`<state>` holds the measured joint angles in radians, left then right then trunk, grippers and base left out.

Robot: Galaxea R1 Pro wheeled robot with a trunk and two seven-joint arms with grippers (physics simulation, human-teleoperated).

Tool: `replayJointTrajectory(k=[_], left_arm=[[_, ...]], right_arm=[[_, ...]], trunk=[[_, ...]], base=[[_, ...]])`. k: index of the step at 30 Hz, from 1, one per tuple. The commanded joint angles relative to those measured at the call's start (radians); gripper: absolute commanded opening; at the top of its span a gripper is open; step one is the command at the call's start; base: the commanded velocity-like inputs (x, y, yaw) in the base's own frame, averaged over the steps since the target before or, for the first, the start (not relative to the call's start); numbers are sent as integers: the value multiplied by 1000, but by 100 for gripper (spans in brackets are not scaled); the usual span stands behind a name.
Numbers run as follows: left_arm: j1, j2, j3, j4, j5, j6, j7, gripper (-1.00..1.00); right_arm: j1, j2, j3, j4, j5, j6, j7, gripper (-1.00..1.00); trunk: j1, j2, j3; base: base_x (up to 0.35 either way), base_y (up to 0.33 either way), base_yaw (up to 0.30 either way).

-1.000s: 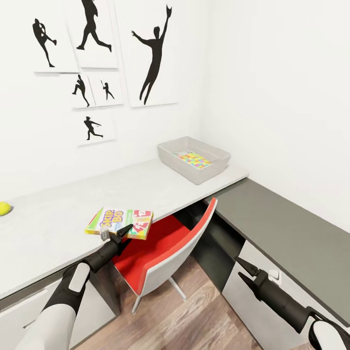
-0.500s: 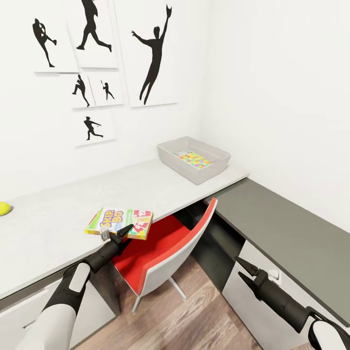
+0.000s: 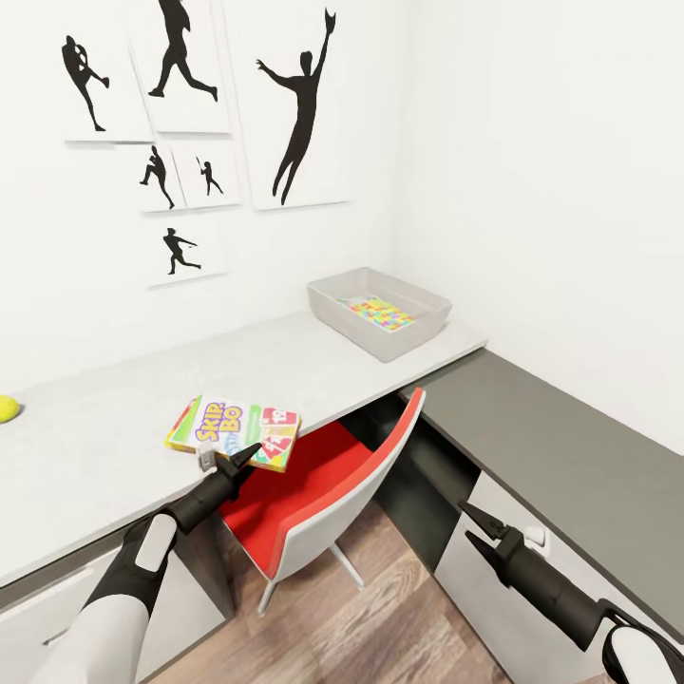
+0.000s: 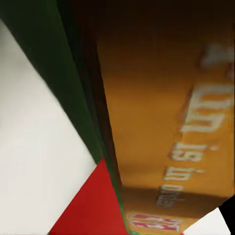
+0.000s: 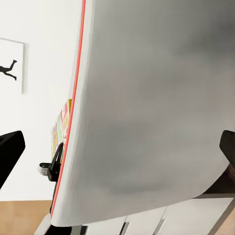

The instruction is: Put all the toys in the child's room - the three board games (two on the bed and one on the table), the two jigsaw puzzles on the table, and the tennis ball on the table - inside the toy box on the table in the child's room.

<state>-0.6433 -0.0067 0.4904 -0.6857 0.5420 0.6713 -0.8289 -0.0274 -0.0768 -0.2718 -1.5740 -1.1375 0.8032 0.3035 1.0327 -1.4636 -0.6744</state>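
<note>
Left gripper [image 3: 231, 464]: clamped on the near edge of the green-yellow-red "SKIP-BO" board game box [image 3: 234, 430], above the pale grey-white desk [image 3: 114, 418].
Right gripper [image 3: 476, 532]: jaws apart, empty.

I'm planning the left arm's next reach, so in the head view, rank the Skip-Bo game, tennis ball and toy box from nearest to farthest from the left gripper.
1. Skip-Bo game, at the left gripper, on the desk edge.
2. Tennis ball, far left.
3. Toy box, far right corner.

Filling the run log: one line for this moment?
left claw: holding game box | right claw: open | bin: one puzzle
</note>
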Motion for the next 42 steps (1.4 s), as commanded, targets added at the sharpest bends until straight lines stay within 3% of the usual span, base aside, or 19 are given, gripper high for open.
replayJointTrajectory(k=[1,4,19,25,32,42], left_arm=[[-1,-1,4,0,1,3,-2,-100],[-1,-1,4,0,1,5,-3,-100],[-1,-1,4,0,1,10,-3,-100],[-1,0,-12,-1,0,60,-4,-100],[-1,1,-19,-2,1,70,-4,-100],[-1,1,-21,-2,-5,77,-78,-100]], right_arm=[[-1,0,-1,0,2,5,4,100],[-1,0,-1,0,2,5,5,100],[-1,0,-1,0,2,5,5,100],[-1,0,-1,0,2,5,5,100],[-2,0,-1,0,2,5,4,100],[-2,0,-1,1,2,5,4,100]], trunk=[[0,0,-1],[0,0,-1],[-58,105,46],[-81,147,65],[-107,196,87],[-146,266,118]], base=[[1,0,0],[0,0,0],[0,0,0],[0,0,0],[0,0,0],[0,0,0]])
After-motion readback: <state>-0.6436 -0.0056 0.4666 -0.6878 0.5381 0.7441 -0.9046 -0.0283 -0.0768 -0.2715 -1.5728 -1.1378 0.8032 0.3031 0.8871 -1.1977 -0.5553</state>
